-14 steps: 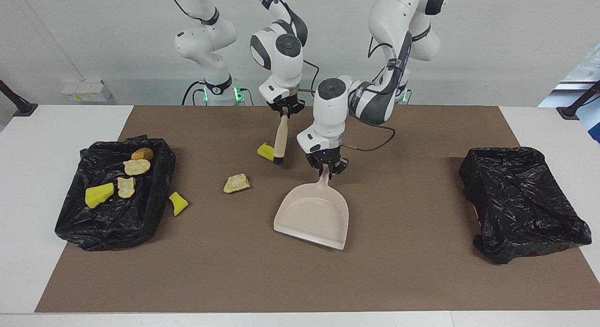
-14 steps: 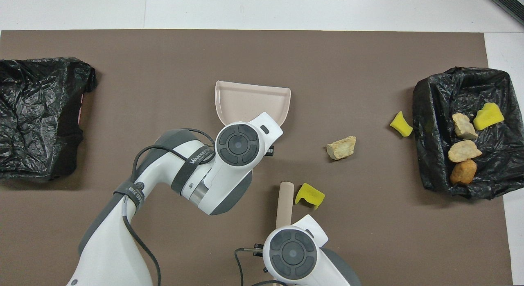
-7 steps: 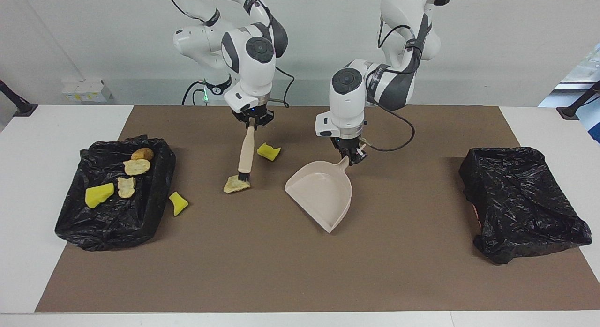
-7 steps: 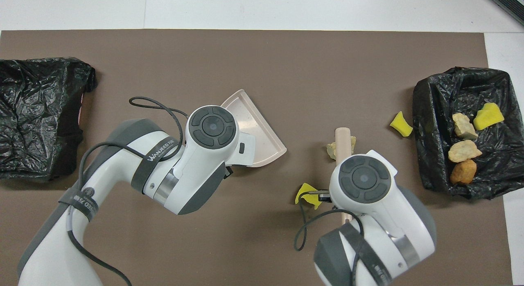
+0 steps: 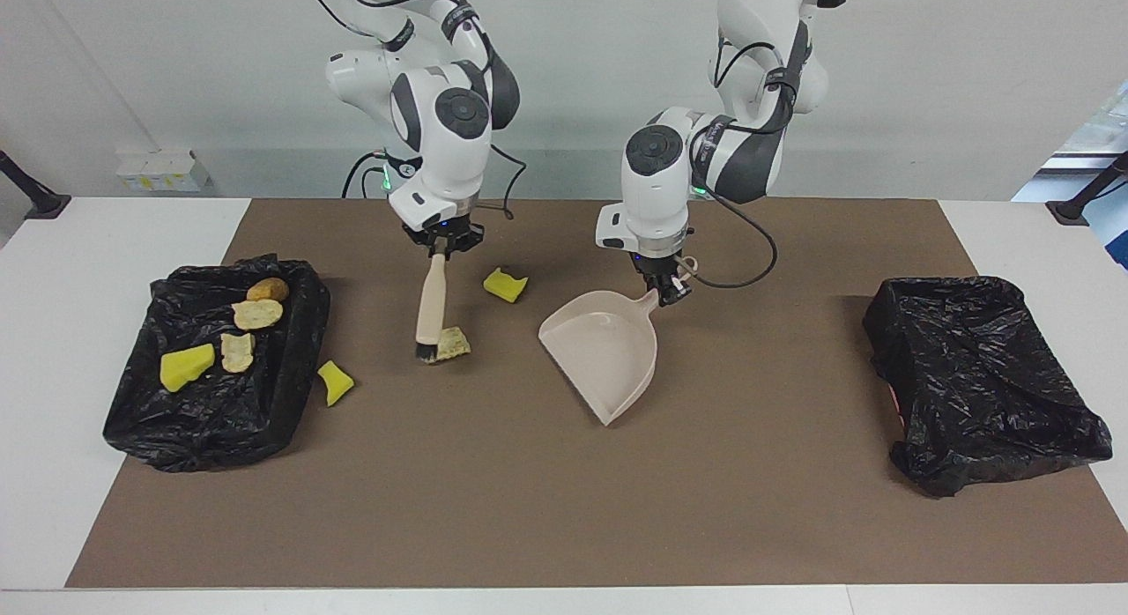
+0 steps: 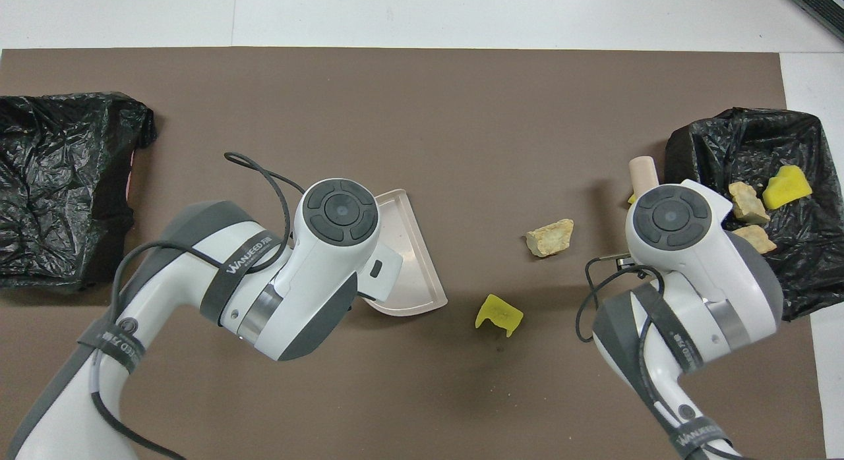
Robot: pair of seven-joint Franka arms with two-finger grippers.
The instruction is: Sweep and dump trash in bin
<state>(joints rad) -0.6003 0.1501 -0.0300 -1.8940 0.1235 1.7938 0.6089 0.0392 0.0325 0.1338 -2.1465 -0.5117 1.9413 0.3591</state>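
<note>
My right gripper is shut on the handle of the beige brush, which hangs down. Its black bristles are beside a tan lump of trash, toward the right arm's end; contact I cannot tell. My left gripper is shut on the handle of the beige dustpan, tilted with its mouth toward that lump. A yellow sponge chunk lies nearer the robots, between brush and pan. Another yellow chunk lies beside the black-lined bin, which holds several scraps.
A second black-lined bin sits at the left arm's end of the brown mat. In the overhead view the right arm's hand covers part of the bin with the scraps.
The right gripper carried the brush toward the right arm's end, from the yellow chunk over and past the tan lump. The left gripper turned the dustpan's mouth toward the lump.
</note>
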